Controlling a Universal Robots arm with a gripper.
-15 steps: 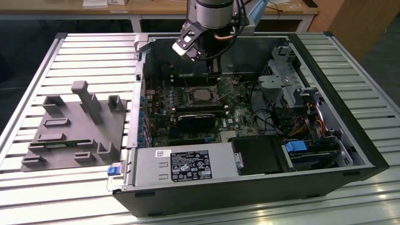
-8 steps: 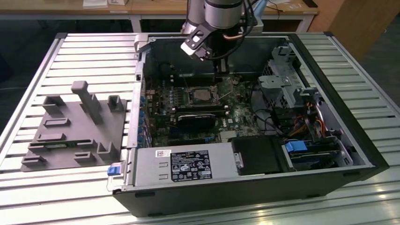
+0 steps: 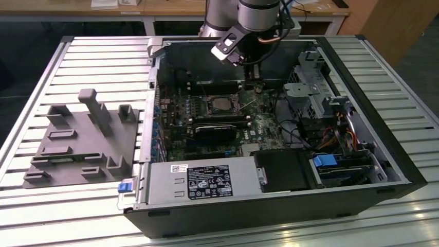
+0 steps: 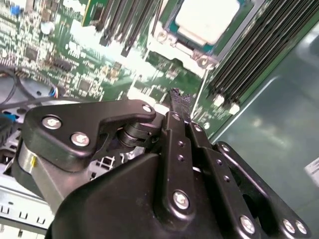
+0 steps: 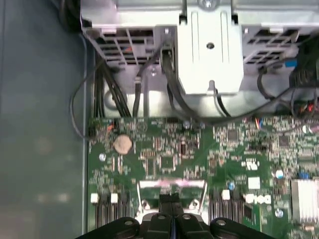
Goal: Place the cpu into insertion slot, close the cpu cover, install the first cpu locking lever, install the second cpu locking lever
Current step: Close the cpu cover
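You see the gripper (image 4: 178, 99) w/ fingers pressed tight together, nothing held, hanging low over the motherboard (image 5: 164, 149) inside the PC case (image 3: 401, 170). In the second wrist view the cpu (image 4: 207, 19) lies flat in the insertion slot (image 4: 191, 45), near the fingertips but apart. The cpu cover (image 4: 182, 54) frames it, silver edge lying flat. A locking lever looks raised. A coin cell (image 5: 123, 144) sits on the board.

On the table (image 3: 89, 51), an open computer case (image 3: 274, 218); just beside it, at the exterior view's left, a rack (image 3: 75, 149). Inside, a circuit board (image 3: 177, 141) with the cpu (image 3: 221, 104) near its middle; gripper (image 3: 250, 85) above, just to the right.
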